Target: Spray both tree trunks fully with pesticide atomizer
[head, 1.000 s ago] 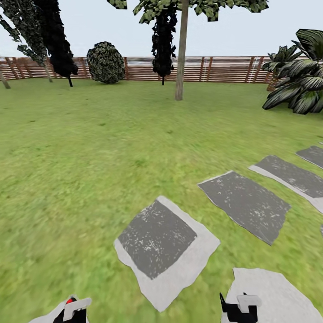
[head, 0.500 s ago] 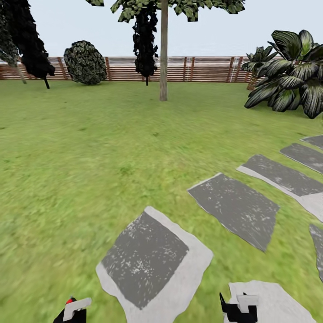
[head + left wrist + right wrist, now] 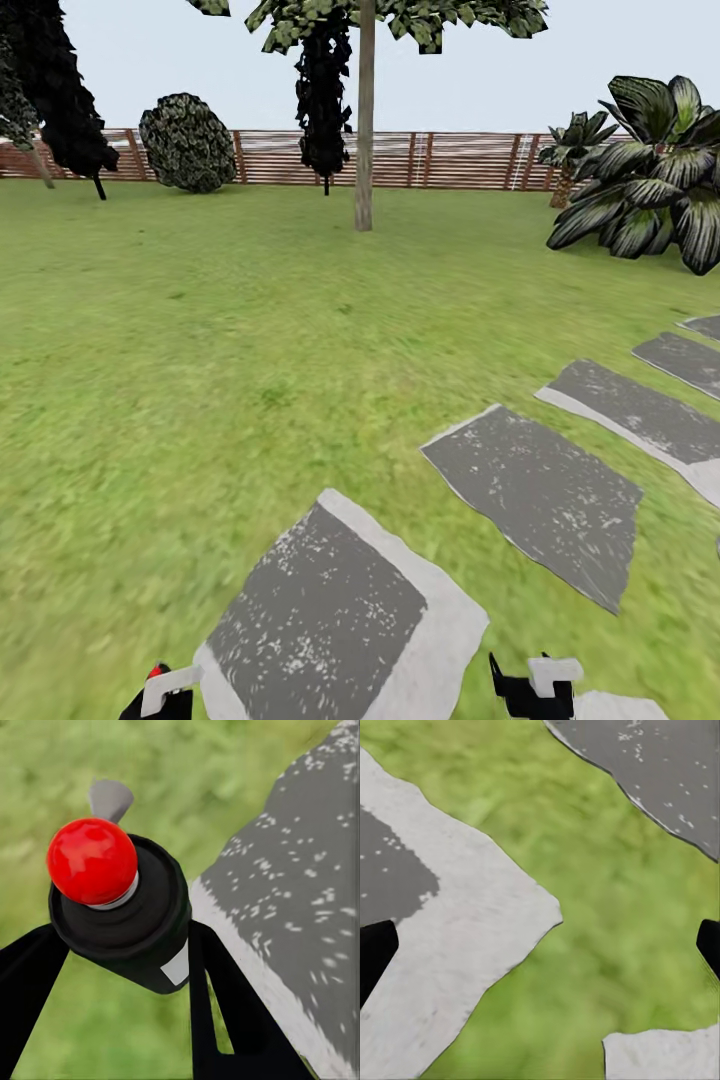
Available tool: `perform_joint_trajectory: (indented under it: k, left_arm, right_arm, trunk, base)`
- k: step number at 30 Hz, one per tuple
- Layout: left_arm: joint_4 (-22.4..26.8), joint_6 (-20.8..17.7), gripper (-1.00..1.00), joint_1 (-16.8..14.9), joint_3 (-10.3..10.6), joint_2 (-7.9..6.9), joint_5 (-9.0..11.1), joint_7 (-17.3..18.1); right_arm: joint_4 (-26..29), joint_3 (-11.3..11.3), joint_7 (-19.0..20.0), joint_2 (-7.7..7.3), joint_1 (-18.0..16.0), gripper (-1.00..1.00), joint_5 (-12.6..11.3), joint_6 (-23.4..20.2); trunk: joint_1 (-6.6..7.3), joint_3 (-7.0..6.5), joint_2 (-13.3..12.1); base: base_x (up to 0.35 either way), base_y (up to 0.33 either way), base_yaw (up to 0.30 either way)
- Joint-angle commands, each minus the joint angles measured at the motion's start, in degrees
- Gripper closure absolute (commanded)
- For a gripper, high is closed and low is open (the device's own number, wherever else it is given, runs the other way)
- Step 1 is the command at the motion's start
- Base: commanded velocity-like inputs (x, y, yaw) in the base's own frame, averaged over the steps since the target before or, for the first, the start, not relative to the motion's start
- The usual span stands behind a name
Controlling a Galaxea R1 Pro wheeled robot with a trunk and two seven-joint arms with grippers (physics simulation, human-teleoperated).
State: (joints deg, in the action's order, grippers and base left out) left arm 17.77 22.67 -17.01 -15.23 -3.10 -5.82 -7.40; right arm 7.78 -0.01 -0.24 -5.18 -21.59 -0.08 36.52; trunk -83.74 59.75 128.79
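Observation:
The pesticide atomizer (image 3: 142, 922), a dark bottle with a red cap, grey nozzle and white label, sits between the black fingers of my left gripper (image 3: 120, 952), which is shut on it. In the head view that left gripper (image 3: 160, 697) is at the bottom edge, with the atomizer's red cap (image 3: 155, 671) just showing. My right gripper (image 3: 530, 692) is at the bottom right, and the right wrist view shows this gripper (image 3: 540, 945) open and empty over paving and grass. One tree trunk (image 3: 364, 150), bare and grey-brown, stands far ahead across the lawn.
Grey stone paving slabs (image 3: 535, 490) run from below me off to the right. A brown slat fence (image 3: 450, 158) closes the far side. Large dark-leaved plants (image 3: 650, 200) stand at the right, a round bush (image 3: 187, 142) and black cypress-like trees (image 3: 322, 90) at the back.
The whole head view has shifted: the camera swung right, then crept forward, so the tree and slabs sit differently. Both grippers keep their places in the picture.

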Motion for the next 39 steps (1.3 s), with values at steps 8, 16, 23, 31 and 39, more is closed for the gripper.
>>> perform_joint_trajectory:
  k: [8,16,23,31,39]
  left_arm:
    - [-0.08,0.19,1.0,-0.04,-0.24,0.02,-0.6,-0.24]
    - [-0.06,0.19,1.0,-0.04,-0.24,0.02,-0.6,-0.24]
    - [0.09,0.19,1.0,-0.04,-0.24,0.02,-0.6,-0.24]
    - [0.05,0.19,1.0,-0.04,-0.24,0.02,-0.6,-0.24]
    - [0.13,0.19,1.0,-0.04,-0.24,0.02,-0.6,-0.24]
  right_arm:
    - [-0.05,0.01,-0.02,0.0,-0.03,-1.0,0.0,0.16]
    - [-0.05,0.01,-0.02,0.0,-0.03,-1.0,0.0,0.17]
    - [-0.05,0.01,-0.02,0.0,-0.03,-1.0,0.05,0.2]
    - [-0.05,0.01,-0.02,0.0,-0.03,-1.0,0.06,0.16]
    - [-0.05,0.07,0.04,0.0,-0.03,-1.0,0.08,0.2]
  trunk:
    - [-0.03,-0.67,0.01]
    - [-0.03,-0.97,0.01]
    - [-0.03,-0.98,0.01]
    - [-0.03,-0.98,0.01]
    - [-0.03,-0.98,0.01]
  base:
    - [0.338,0.0,0.0]
    - [0.338,0.0,0.0]
    - [0.338,0.0,0.0]
    - [0.338,0.0,0.0]
    - [0.338,0.0,0.0]
